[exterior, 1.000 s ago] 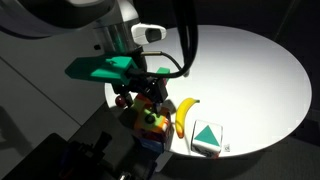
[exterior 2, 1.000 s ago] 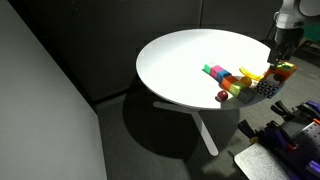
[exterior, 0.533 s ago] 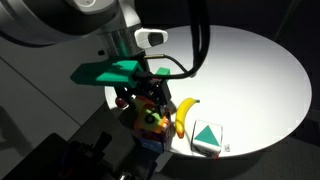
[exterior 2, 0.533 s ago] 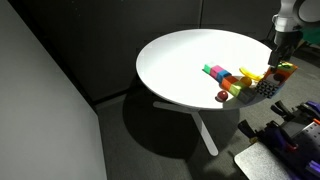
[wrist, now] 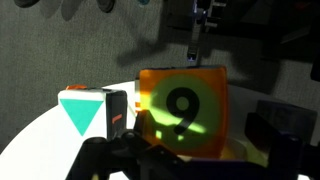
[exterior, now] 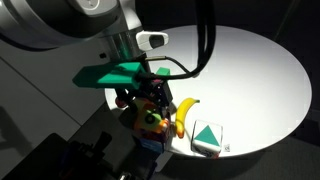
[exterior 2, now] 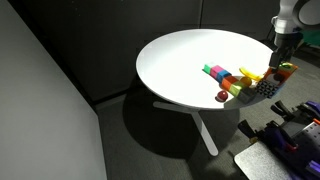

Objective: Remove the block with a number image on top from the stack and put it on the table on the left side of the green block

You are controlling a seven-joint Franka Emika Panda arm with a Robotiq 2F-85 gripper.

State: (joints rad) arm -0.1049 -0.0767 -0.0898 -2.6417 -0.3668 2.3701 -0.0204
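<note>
The block with a number image [wrist: 182,108] fills the wrist view: a green face with a black digit and orange edges, on top of the stack [exterior: 151,127]. The stack stands at the edge of the round white table [exterior: 250,70], also in an exterior view [exterior 2: 279,78]. My gripper [wrist: 185,140] is open, one finger on each side of the number block, with a gap still showing on the right. It hangs straight above the stack in both exterior views [exterior: 149,97] [exterior 2: 281,56]. The plain green block [exterior 2: 207,69] ends a row of blocks on the table.
A yellow banana [exterior: 186,112] lies beside the stack. A white cube with a green triangle [exterior: 207,138] sits near the table edge, and shows in the wrist view [wrist: 82,112]. A small red ball [exterior 2: 222,96] lies by the row. Dark equipment [exterior 2: 285,140] stands beyond the edge.
The arm's upper links have shifted slightly to the right. The gripper stays over the stack and the blocks have not moved.
</note>
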